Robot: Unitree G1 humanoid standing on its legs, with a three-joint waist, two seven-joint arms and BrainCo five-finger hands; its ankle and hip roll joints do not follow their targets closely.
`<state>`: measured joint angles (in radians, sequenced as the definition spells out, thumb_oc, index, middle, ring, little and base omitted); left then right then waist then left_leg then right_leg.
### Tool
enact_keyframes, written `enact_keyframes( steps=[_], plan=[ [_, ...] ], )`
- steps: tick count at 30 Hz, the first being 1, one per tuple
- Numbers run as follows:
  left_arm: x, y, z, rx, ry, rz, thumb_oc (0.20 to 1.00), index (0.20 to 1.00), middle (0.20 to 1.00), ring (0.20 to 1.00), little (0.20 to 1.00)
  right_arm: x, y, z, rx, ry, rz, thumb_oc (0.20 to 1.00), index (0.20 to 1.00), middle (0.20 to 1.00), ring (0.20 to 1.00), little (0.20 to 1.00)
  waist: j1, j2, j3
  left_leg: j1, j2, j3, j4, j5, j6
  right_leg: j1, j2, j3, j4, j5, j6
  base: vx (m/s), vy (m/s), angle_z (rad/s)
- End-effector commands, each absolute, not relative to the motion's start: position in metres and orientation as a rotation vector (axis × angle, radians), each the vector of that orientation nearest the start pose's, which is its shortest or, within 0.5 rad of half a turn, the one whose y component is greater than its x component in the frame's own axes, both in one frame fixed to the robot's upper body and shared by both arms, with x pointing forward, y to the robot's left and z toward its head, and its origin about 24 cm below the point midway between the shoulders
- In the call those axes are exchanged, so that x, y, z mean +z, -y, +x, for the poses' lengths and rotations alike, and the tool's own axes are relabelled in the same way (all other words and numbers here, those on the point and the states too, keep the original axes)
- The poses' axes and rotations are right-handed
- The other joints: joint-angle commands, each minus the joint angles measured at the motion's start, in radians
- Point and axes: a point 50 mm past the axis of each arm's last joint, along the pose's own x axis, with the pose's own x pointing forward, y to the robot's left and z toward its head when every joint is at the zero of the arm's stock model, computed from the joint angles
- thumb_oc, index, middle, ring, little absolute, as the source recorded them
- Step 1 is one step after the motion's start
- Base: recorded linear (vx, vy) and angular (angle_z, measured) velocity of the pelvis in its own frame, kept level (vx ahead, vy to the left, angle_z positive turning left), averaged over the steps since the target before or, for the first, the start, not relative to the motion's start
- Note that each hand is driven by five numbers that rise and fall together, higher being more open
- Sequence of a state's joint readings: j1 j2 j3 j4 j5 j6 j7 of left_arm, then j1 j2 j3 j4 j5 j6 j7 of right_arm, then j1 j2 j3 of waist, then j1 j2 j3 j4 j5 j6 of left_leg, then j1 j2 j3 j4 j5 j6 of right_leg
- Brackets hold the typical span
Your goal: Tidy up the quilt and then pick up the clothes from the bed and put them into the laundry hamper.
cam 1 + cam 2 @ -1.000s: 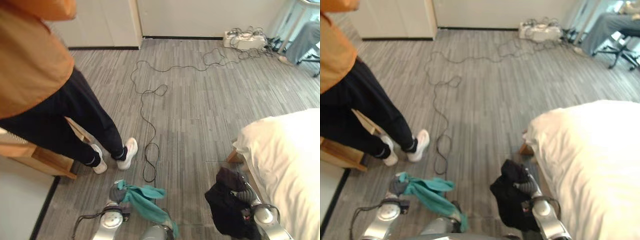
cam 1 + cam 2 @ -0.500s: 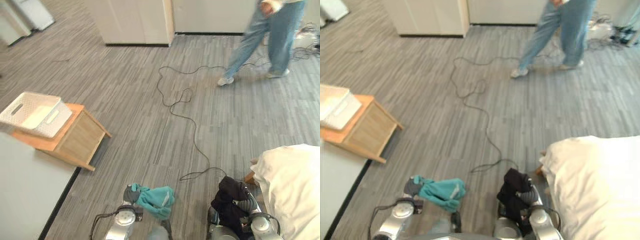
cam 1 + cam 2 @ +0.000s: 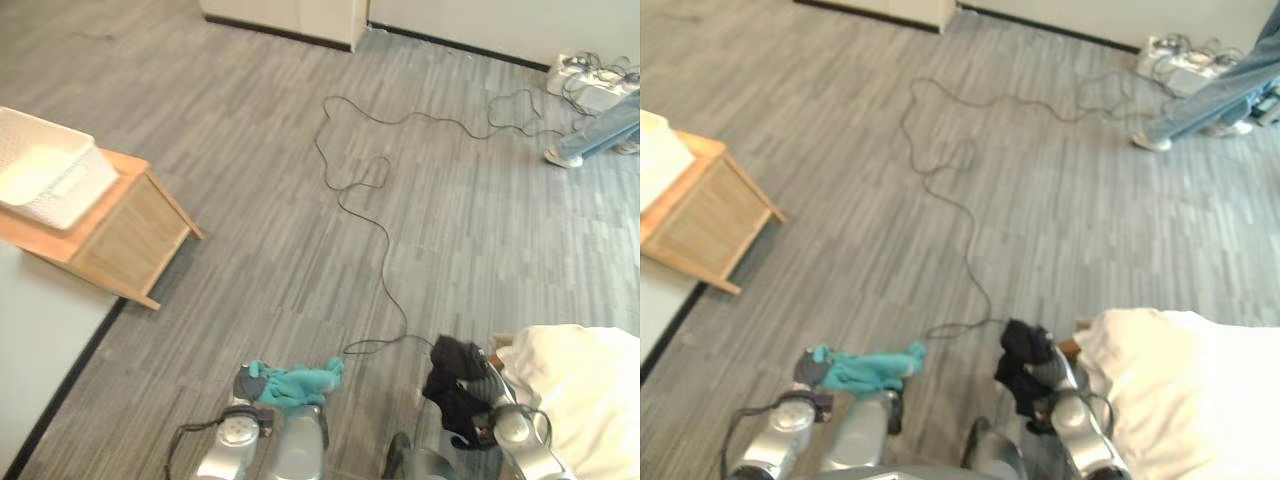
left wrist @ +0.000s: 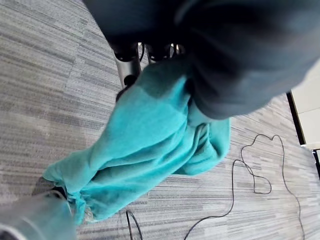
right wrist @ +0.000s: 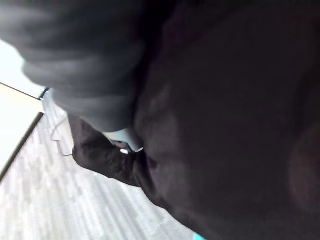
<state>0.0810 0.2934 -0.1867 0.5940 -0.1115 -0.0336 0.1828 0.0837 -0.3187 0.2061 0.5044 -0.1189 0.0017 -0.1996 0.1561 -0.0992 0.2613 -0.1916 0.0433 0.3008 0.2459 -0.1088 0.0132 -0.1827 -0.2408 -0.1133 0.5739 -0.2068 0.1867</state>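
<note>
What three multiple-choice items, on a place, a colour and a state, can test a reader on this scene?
1. Where does the white basket stand?
A. on the wooden stand
B. on the bed
C. on the floor

2. What colour is the cloth in the left hand?
A. red
B. teal
C. yellow

3. What is the state of the right hand?
A. open, holding nothing
B. holding the dark garment
C. pressed flat on the bed

Answers: 1 A, the basket rests on the stand's top. 2 B, teal fabric hangs from it. 3 B, black fabric is bunched at that hand.

Bright even daylight, soft shadows, slight motion blur, wrist close-ups unfocused
</note>
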Motion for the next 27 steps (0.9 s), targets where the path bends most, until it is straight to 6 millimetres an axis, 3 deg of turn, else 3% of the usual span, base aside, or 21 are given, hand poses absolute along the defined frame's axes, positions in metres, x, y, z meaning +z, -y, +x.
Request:
enact_keyframes(
  steps=[1, 2, 3, 5, 7, 8, 9, 10, 11, 14, 16, 17, 18, 19, 20, 21, 22, 23, 25, 26, 27],
  plan=[
    [-0.066, -0.218, 0.206, 0.11, -0.486, 0.318, 0.2, 0.2, 0.2, 0.2, 0.2, -0.044, 0.224, 0.221, -0.078, -0.385, -0.569, 0.2, 0.2, 0.2, 0.2, 0.2, -0.035, 0.055, 0.019, 0.084, 0.002, -0.068, -0.233, 0.154, 0.013, 0.197, 0.054, -0.033, 0.057, 0.345, 0.053, 0.92, 0.262, 0.78],
    [-0.059, -0.218, 0.214, 0.101, -0.452, 0.338, 0.2, 0.2, 0.2, 0.2, 0.2, -0.038, 0.225, 0.225, -0.085, -0.36, -0.567, 0.2, 0.2, 0.2, 0.2, 0.2, -0.08, 0.092, 0.036, 0.186, 0.003, -0.108, -0.299, 0.141, 0.008, 0.065, 0.064, -0.06, 0.09, 0.263, 0.028, 0.71, 0.096, 0.94],
    [-0.057, -0.217, 0.217, 0.095, -0.438, 0.343, 0.2, 0.2, 0.2, 0.2, 0.2, -0.037, 0.227, 0.224, -0.089, -0.356, -0.564, 0.2, 0.2, 0.2, 0.2, 0.2, -0.106, 0.104, 0.041, 0.224, 0.001, -0.129, -0.314, 0.129, -0.001, 0.022, 0.08, -0.079, 0.044, 0.237, 0.016, 0.96, 0.083, 0.55],
    [-0.053, -0.215, 0.222, 0.087, -0.417, 0.351, 0.2, 0.2, 0.2, 0.2, 0.2, -0.035, 0.23, 0.223, -0.098, -0.349, -0.566, 0.2, 0.2, 0.2, 0.2, 0.2, -0.15, 0.101, 0.041, 0.299, -0.016, -0.168, -0.332, 0.076, -0.025, -0.036, 0.083, -0.103, -0.143, 0.206, 0.001, 0.7, -0.095, 0.28],
    [-0.051, -0.214, 0.228, 0.083, -0.403, 0.372, 0.2, 0.2, 0.2, 0.2, 0.2, -0.034, 0.234, 0.22, -0.117, -0.351, -0.57, 0.2, 0.2, 0.2, 0.2, 0.2, -0.192, 0.087, 0.034, 0.351, -0.018, -0.199, -0.333, 0.027, -0.061, -0.088, 0.048, -0.108, -0.428, 0.244, 0.012, 0.61, -0.171, 0.78],
    [-0.051, -0.214, 0.228, 0.083, -0.404, 0.372, 0.2, 0.2, 0.2, 0.2, 0.2, -0.034, 0.234, 0.22, -0.117, -0.352, -0.571, 0.2, 0.2, 0.2, 0.2, 0.2, -0.199, 0.098, 0.034, 0.356, -0.006, -0.205, -0.333, 0.02, -0.063, -0.064, 0.06, -0.122, -0.459, 0.254, 0.014, 0.55, -0.163, 0.92],
    [-0.052, -0.214, 0.23, 0.089, -0.405, 0.382, 0.2, 0.2, 0.2, 0.2, 0.2, -0.034, 0.234, 0.219, -0.126, -0.352, -0.57, 0.2, 0.2, 0.2, 0.2, 0.2, -0.22, 0.093, 0.033, 0.384, -0.002, -0.219, -0.333, -0.008, -0.083, -0.114, 0.03, -0.105, -0.543, 0.286, 0.031, 0.82, -0.185, 1.09],
    [-0.055, -0.211, 0.23, 0.093, -0.414, 0.39, 0.2, 0.2, 0.2, 0.2, 0.2, -0.035, 0.232, 0.218, -0.116, -0.356, -0.576, 0.2, 0.2, 0.2, 0.2, 0.2, -0.258, 0.114, 0.027, 0.445, 0.028, -0.235, -0.333, -0.056, -0.107, -0.173, 0.001, -0.099, -0.633, 0.337, 0.065, 1.06, -0.249, 1.03],
    [-0.057, -0.21, 0.229, 0.095, -0.421, 0.384, 0.2, 0.2, 0.2, 0.2, 0.2, -0.036, 0.23, 0.217, -0.105, -0.359, -0.587, 0.2, 0.2, 0.2, 0.2, 0.2, -0.266, 0.121, 0.021, 0.481, 0.035, -0.239, -0.333, -0.083, -0.114, -0.188, -0.002, -0.108, -0.626, 0.343, 0.069, 0.81, -0.157, 1.09],
    [-0.065, -0.21, 0.219, 0.096, -0.455, 0.362, 0.2, 0.2, 0.2, 0.2, 0.2, -0.042, 0.229, 0.212, -0.079, -0.385, -0.594, 0.2, 0.2, 0.2, 0.2, 0.2, -0.275, 0.128, 0.009, 0.555, 0.048, -0.274, -0.326, -0.07, -0.118, -0.142, 0.016, -0.098, -0.587, 0.373, 0.055, 0.69, -0.16, 0.55],
    [-0.069, -0.208, 0.214, 0.102, -0.475, 0.327, 0.2, 0.2, 0.2, 0.2, 0.2, -0.041, 0.231, 0.212, -0.062, -0.387, -0.61, 0.2, 0.2, 0.2, 0.2, 0.2, -0.282, 0.146, 0.004, 0.529, 0.087, -0.276, -0.131, 0.013, -0.137, -0.103, 0.041, -0.103, -0.56, 0.378, 0.027, 0.51, -0.265, 0.55],
    [-0.072, -0.21, 0.212, 0.111, -0.491, 0.31, 0.2, 0.2, 0.2, 0.2, 0.2, -0.04, 0.234, 0.213, -0.058, -0.389, -0.62, 0.2, 0.2, 0.2, 0.2, 0.2, -0.268, 0.149, 0.009, 0.471, 0.106, -0.267, 0.043, 0.109, -0.14, -0.06, 0.06, -0.108, -0.56, 0.366, -0.002, 0.7, -0.555, 0.57],
    [-0.069, -0.212, 0.212, 0.12, -0.48, 0.282, 0.2, 0.2, 0.2, 0.2, 0.2, -0.035, 0.244, 0.215, -0.08, -0.38, -0.635, 0.2, 0.2, 0.2, 0.2, 0.2, -0.226, 0.105, 0.039, 0.26, 0.077, -0.298, 0.424, 0.202, -0.125, 0.048, 0.059, -0.13, -0.591, 0.332, -0.067, 0.68, -0.544, 0.34],
    [-0.069, -0.212, 0.211, 0.126, -0.476, 0.271, 0.2, 0.2, 0.2, 0.2, 0.2, -0.033, 0.249, 0.215, -0.096, -0.379, -0.634, 0.2, 0.2, 0.2, 0.2, 0.2, -0.19, 0.085, 0.06, 0.175, 0.031, -0.3, 0.546, 0.168, -0.116, 0.105, 0.064, -0.124, -0.612, 0.308, -0.084, 0.46, -0.407, 0.15],
    [-0.069, -0.212, 0.211, 0.126, -0.476, 0.272, 0.2, 0.2, 0.2, 0.2, 0.2, -0.033, 0.248, 0.215, -0.097, -0.379, -0.633, 0.2, 0.2, 0.2, 0.2, 0.2, -0.193, 0.081, 0.059, 0.167, 0.027, -0.301, 0.55, 0.17, -0.114, 0.102, 0.06, -0.125, -0.612, 0.311, -0.083, 0.36, -0.164, -0.28],
    [-0.067, -0.213, 0.212, 0.138, -0.471, 0.257, 0.2, 0.2, 0.2, 0.2, 0.2, -0.031, 0.249, 0.218, -0.095, -0.376, -0.634, 0.2, 0.2, 0.2, 0.2, 0.2, -0.161, 0.072, 0.064, 0.096, -0.023, -0.299, 0.572, 0.123, -0.106, 0.148, 0.067, -0.115, -0.637, 0.284, -0.083, 0.4, -0.079, -0.61],
    [-0.068, -0.213, 0.212, 0.141, -0.473, 0.254, 0.2, 0.2, 0.2, 0.2, 0.2, -0.032, 0.249, 0.22, -0.087, -0.382, -0.633, 0.2, 0.2, 0.2, 0.2, 0.2, -0.131, 0.067, 0.064, 0.041, -0.056, -0.284, 0.563, 0.094, -0.105, 0.183, 0.069, -0.104, -0.647, 0.259, -0.076, 0.9, -0.095, -0.76],
    [-0.069, -0.217, 0.206, 0.164, -0.484, 0.248, 0.2, 0.2, 0.2, 0.2, 0.2, -0.032, 0.247, 0.223, -0.076, -0.377, -0.632, 0.2, 0.2, 0.2, 0.2, 0.2, -0.072, 0.07, 0.049, -0.045, -0.067, -0.229, 0.399, 0.08, -0.1, 0.251, 0.088, -0.087, -0.658, 0.206, -0.059, 0.92, -0.013, -0.86],
    [-0.075, -0.219, 0.195, 0.176, -0.516, 0.235, 0.2, 0.2, 0.2, 0.2, 0.2, -0.034, 0.25, 0.221, -0.077, -0.39, -0.639, 0.2, 0.2, 0.2, 0.2, 0.2, -0.029, 0.072, 0.024, -0.052, -0.042, -0.17, 0.137, 0.068, -0.074, 0.316, 0.093, -0.096, -0.659, 0.148, -0.043, 0.85, 0.109, -0.8],
    [-0.078, -0.222, 0.19, 0.183, -0.534, 0.24, 0.2, 0.2, 0.2, 0.2, 0.2, -0.034, 0.252, 0.221, -0.081, -0.394, -0.64, 0.2, 0.2, 0.2, 0.2, 0.2, -0.01, 0.083, 0.009, -0.073, -0.001, -0.111, 0.013, 0.118, -0.075, 0.353, 0.111, -0.116, -0.659, 0.122, -0.039, 0.51, 0.108, -0.5],
    [-0.078, -0.222, 0.189, 0.182, -0.536, 0.24, 0.2, 0.2, 0.2, 0.2, 0.2, -0.035, 0.252, 0.22, -0.08, -0.395, -0.641, 0.2, 0.2, 0.2, 0.2, 0.2, -0.008, 0.079, 0.009, -0.058, -0.006, -0.107, -0.006, 0.124, -0.076, 0.357, 0.106, -0.115, -0.658, 0.118, -0.039, 0.48, 0.073, -0.19]
  ],
)
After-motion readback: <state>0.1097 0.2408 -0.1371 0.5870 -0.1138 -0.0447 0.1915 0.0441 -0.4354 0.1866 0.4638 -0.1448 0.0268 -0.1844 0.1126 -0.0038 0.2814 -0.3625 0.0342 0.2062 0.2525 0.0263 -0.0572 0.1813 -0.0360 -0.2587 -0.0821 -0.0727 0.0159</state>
